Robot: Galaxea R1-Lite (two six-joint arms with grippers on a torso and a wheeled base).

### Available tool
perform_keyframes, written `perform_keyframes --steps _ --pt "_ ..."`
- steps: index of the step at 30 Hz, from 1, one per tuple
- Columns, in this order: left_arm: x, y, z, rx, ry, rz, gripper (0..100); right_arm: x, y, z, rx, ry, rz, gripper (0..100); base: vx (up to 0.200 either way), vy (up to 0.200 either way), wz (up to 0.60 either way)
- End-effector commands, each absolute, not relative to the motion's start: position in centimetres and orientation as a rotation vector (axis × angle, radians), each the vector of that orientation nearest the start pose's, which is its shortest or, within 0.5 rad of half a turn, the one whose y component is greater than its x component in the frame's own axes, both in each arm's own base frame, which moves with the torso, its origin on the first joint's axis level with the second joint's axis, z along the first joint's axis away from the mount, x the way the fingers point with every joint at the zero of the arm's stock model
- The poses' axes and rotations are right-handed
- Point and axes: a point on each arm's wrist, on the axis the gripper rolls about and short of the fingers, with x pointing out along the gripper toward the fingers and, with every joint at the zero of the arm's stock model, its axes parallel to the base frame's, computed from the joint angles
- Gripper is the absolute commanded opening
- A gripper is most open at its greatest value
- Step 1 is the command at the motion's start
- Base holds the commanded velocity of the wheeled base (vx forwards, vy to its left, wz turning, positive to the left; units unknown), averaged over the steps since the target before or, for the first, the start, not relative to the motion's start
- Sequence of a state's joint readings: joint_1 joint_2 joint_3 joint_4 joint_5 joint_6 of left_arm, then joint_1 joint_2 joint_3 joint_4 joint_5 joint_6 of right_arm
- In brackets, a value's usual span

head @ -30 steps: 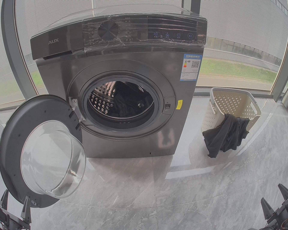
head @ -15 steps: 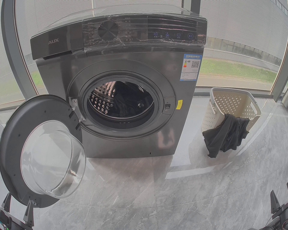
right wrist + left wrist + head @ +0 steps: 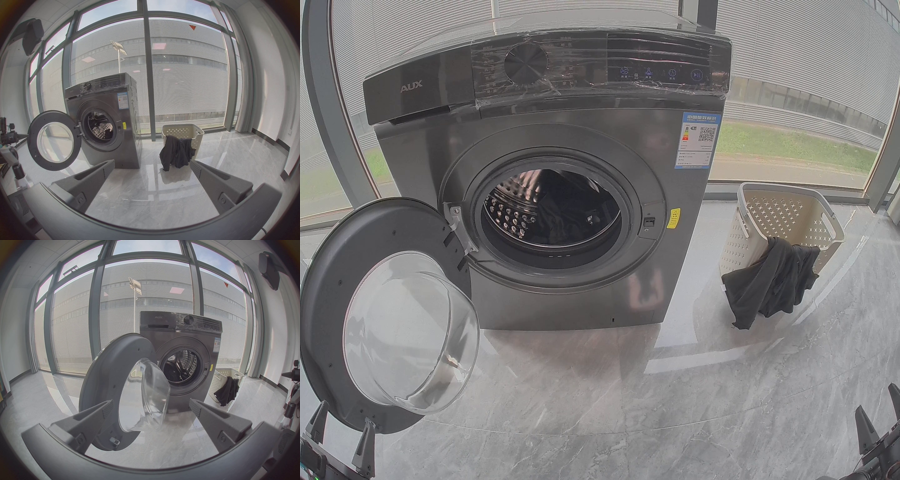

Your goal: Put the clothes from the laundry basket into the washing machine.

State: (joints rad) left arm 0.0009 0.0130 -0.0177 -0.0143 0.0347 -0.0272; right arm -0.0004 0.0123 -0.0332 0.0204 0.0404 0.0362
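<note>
We see the black garment [image 3: 772, 281] draped over the front rim of the laundry basket [image 3: 794, 203], beside the washing machine [image 3: 562, 125] on its right; the door [image 3: 337, 275] stands open. Left gripper [image 3: 345, 415] and right gripper [image 3: 876, 400]: both spread wide, empty, well apart from the basket

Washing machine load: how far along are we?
Done: door open; something dark, maybe clothing, in the drum. In hand: nothing; left gripper and right gripper low, jaws open. Left: dark garment draped over the laundry basket rim.
</note>
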Motion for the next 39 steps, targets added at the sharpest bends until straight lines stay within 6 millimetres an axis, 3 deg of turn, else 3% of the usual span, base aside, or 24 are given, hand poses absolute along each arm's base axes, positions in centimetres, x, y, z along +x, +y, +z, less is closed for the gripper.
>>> perform_keyframes --steps 1,7,16,25,31,39 --pt "-2.31 0.07 7.81 -0.028 -0.02 0.032 100 -2.43 -0.22 8.01 0.06 -0.017 -0.102 100 0.0 0.0 0.0" --pt "-2.31 0.07 7.81 -0.028 -0.02 0.035 100 -2.38 0.02 7.59 0.006 0.017 0.005 100 0.0 -0.1 0.0" --pt "-2.31 0.07 7.81 -0.028 -0.02 0.033 100 -2.29 0.01 7.59 0.003 -0.002 0.003 100 0.0 -0.2 0.0" --pt "-2.29 0.07 7.81 -0.029 -0.019 0.035 100 -2.29 0.01 7.59 0.003 -0.002 0.006 100 0.0 0.0 0.0" --pt "-2.31 0.07 7.81 -0.028 -0.02 0.033 100 -2.29 0.01 7.59 0.003 -0.002 0.006 100 0.0 -0.2 0.0" --pt "-2.31 0.06 7.81 -0.034 -0.02 0.027 100 -2.29 0.01 7.59 0.003 -0.002 0.006 100 0.0 0.0 0.0"
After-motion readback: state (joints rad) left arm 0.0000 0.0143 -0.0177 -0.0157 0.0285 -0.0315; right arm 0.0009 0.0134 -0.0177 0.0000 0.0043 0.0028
